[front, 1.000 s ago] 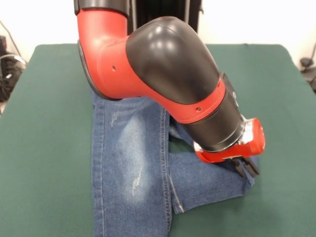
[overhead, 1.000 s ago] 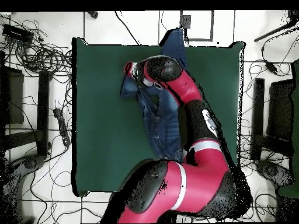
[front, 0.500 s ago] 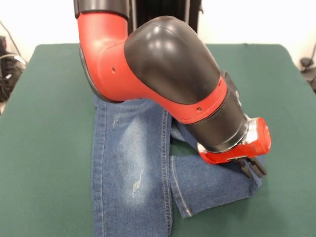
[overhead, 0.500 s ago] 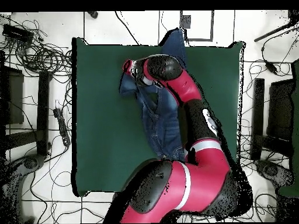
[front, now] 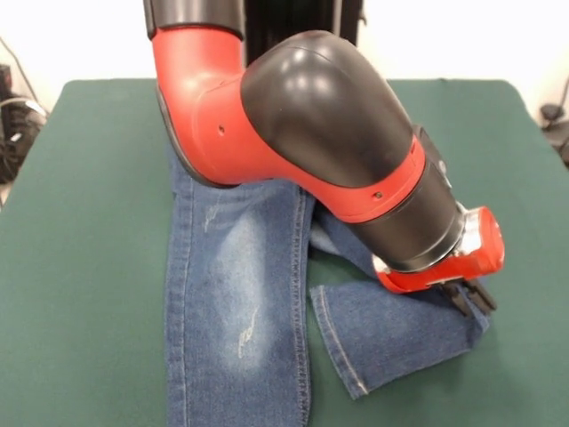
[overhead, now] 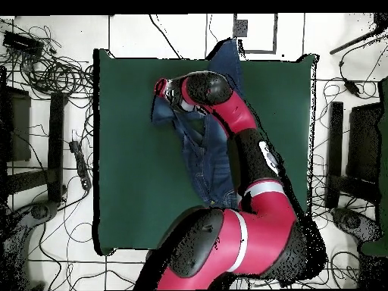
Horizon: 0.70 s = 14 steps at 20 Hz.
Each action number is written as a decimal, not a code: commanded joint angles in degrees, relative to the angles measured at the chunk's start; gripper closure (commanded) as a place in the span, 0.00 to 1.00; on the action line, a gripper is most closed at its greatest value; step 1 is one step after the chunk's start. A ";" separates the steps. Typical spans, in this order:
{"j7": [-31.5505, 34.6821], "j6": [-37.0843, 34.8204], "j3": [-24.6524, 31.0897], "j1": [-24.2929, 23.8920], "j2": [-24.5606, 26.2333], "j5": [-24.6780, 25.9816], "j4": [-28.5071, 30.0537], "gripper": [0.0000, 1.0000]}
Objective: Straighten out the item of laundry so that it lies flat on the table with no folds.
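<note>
The blue denim jeans point(front: 233, 302) lie on the dark green table point(front: 80, 267). One leg runs straight to the picture's bottom edge. The other leg point(front: 391, 325) is doubled over on itself, its hem lying near the middle and its fold at the right. My gripper point(front: 474, 298) is low at that fold and looks shut on the denim there. The arm's elbow hides the waist end. In the overhead view the gripper point(overhead: 161, 89) sits at the left tip of the jeans point(overhead: 206, 163), on the table point(overhead: 129, 174).
The big red and black arm point(front: 320, 133) fills the middle of the front view above the jeans. In the overhead view cables and stands point(overhead: 53, 76) lie on the floor around the table. Bare green top surrounds the jeans on both sides.
My gripper has moved right in the front view, dragging the folded leg with it. The fold and hem have shifted outward; the straight leg has stayed put.
</note>
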<state>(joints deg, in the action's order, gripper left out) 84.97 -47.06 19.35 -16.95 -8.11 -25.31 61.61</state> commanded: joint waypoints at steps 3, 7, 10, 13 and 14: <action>4.44 4.24 9.55 0.89 -1.22 -2.32 7.27 1.00; 5.25 5.66 12.02 -0.48 -2.29 -3.97 9.46 1.00; 5.56 7.00 14.45 -2.13 -3.79 -5.05 12.30 1.00; 5.61 6.18 15.91 -3.09 -3.95 -5.60 12.22 1.00; 5.54 6.49 16.84 -3.69 -4.62 -5.74 13.36 1.00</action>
<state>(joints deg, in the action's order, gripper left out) 84.97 -44.94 25.88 -19.71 -9.84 -26.10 66.43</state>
